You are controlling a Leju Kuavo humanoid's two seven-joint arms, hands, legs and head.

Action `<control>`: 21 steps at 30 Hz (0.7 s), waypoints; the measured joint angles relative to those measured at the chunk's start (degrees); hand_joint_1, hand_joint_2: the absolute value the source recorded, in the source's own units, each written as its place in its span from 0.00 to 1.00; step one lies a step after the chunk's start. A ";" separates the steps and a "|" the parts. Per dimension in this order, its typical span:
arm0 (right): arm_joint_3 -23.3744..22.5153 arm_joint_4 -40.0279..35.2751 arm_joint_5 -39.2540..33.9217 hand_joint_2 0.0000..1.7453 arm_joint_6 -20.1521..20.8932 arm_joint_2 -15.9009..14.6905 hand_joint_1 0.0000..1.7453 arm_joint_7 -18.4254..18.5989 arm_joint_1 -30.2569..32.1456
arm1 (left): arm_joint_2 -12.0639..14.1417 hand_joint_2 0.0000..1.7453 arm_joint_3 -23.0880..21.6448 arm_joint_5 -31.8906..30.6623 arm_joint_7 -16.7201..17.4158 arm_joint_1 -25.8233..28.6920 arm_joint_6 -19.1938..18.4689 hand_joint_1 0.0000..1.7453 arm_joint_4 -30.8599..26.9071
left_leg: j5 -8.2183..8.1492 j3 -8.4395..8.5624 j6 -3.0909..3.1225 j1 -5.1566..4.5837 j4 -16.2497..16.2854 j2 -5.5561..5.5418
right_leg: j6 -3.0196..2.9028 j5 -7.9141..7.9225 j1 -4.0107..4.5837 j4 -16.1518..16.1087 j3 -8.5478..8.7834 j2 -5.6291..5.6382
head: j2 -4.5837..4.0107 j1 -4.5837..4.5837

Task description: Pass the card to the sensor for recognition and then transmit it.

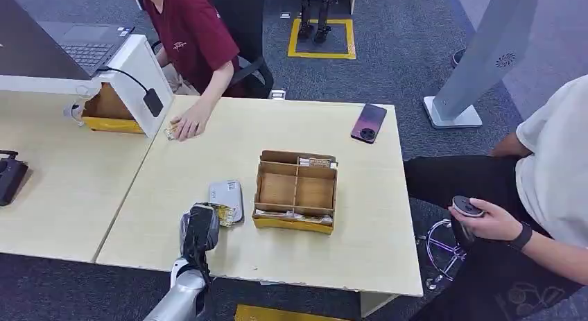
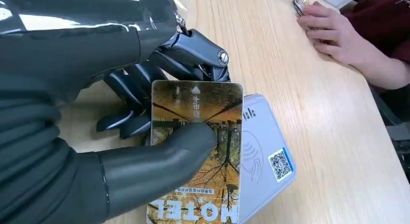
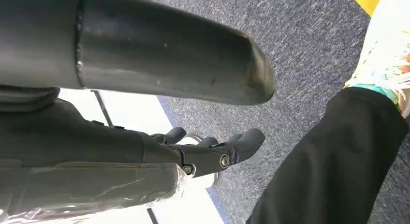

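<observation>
Head view: left robot hand [image 1: 200, 227] comes up over the near edge of the light wooden tabletop [image 1: 229, 144], holding the card [image 1: 223, 214] over the near end of the grey sensor [image 1: 227, 199]. The sensor lies flat, just left of a cardboard divider box [image 1: 296, 191] with a yellow base. A dark phone [image 1: 369, 122] lies near the far right corner of the tabletop. A person in a dark red shirt [image 1: 191, 30] sits at the far side, hand [image 1: 186, 126] resting on the tabletop on some small items. A second person in a white top [image 1: 555, 168] sits at the right, holding a small round device [image 1: 466, 207].

Left wrist view: left robot hand [image 2: 121, 132] is clamped on the card [image 2: 198, 156], thumb pressed on its printed face, dark fingers [image 2: 128, 88] behind it. The card shows an autumn-tree picture and the word HOTEL. It overlaps the sensor [image 2: 263, 156], which carries a QR sticker; whether they touch I cannot tell. The person's hand [image 2: 333, 33] rests on the tabletop [image 2: 270, 54] beyond.

Right wrist view: right robot hand [image 3: 193, 151] hangs over grey carpet [image 3: 300, 50], fingers loosely curled, seemingly holding nothing; view is tight, so open or closed cannot be told. A dark trouser leg [image 3: 333, 161] is beside it
</observation>
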 joint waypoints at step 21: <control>0.15 0.00 -0.02 0.00 -1.05 -0.02 0.00 -0.63 0.16 | 1.16 1.00 0.15 16.55 -1.73 8.38 -12.95 1.00 -24.75 | 0.01 -0.05 0.02 0.01 0.00 -0.04 | 0.00 -0.01 0.00 0.00 -0.02 -0.02 | 0.00 0.00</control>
